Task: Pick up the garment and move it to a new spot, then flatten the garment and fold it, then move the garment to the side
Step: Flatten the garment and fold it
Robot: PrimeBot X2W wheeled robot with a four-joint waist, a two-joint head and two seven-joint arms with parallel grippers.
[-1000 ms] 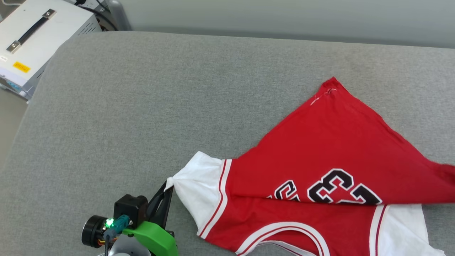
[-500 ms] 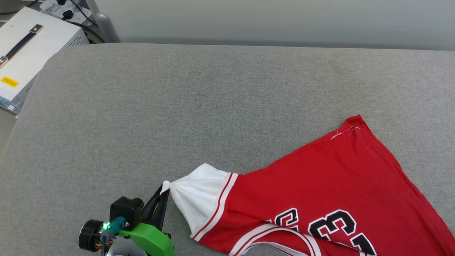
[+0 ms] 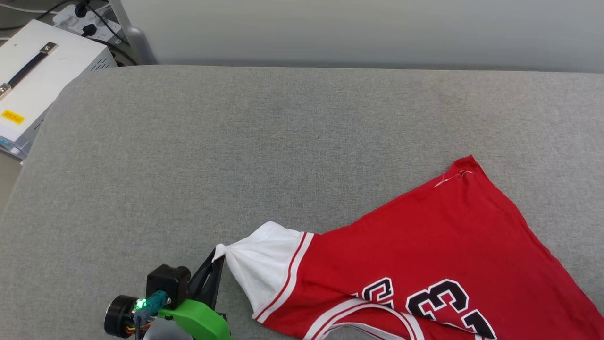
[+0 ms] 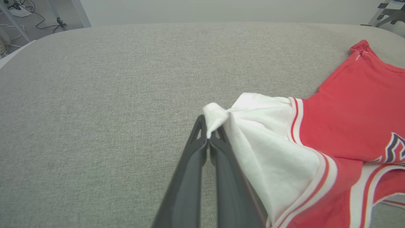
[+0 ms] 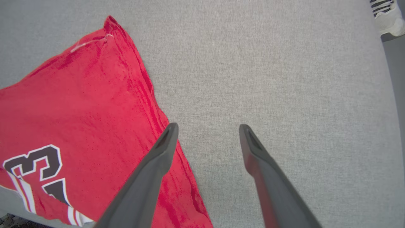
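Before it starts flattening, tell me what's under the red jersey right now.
The jersey lies on the grey cushioned surface. Its red body overlaps its own collar trim. Anything else beneath is hidden by cloth.

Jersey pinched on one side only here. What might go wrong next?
1. The left gripper pinches just the tip of the white sleeve; a pull may slip it free or bunch the cloth.
2. The right gripper is open beside the red edge of the jersey, holding nothing, so one-sided dragging would likely skew it.
3. The jersey lies folded over itself near the collar; flattening may press that crease in.
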